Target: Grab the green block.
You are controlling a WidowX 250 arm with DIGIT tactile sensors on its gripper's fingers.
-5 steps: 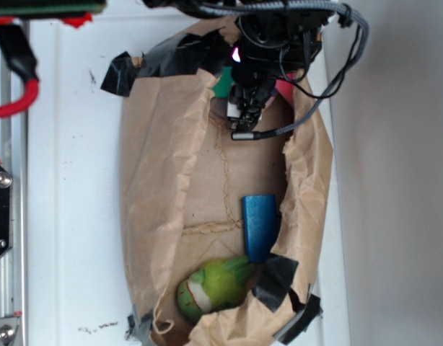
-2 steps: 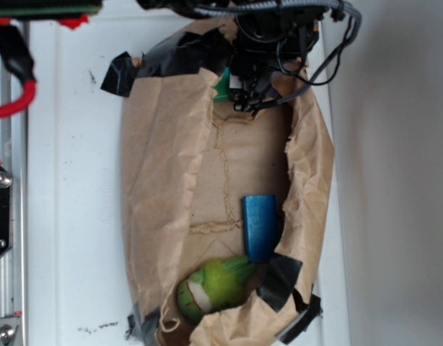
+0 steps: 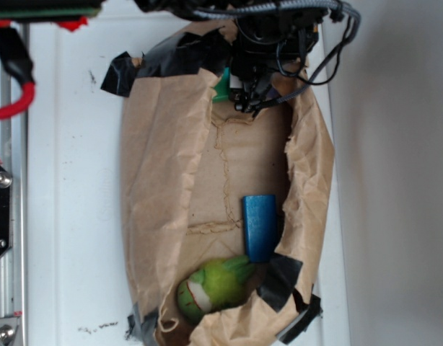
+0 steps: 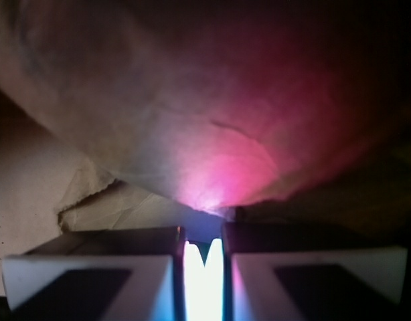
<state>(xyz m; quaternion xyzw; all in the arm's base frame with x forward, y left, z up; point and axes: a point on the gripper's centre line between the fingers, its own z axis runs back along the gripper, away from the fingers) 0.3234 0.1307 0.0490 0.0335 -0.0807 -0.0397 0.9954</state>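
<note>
Brown paper (image 3: 164,180) lined the tray, and the green block (image 3: 222,87) lay tucked at its far end beside the gripper (image 3: 244,101), whose fingers (image 4: 92,281) stood nearly together, evidently clasping nothing.

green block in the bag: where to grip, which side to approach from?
Only a corner of the green block shows at the paper bag's top end, mostly hidden under the gripper. Probably pinch across its thin flat sides, coming from above since bag walls crowd it. Its exact pose can't be told.
</note>
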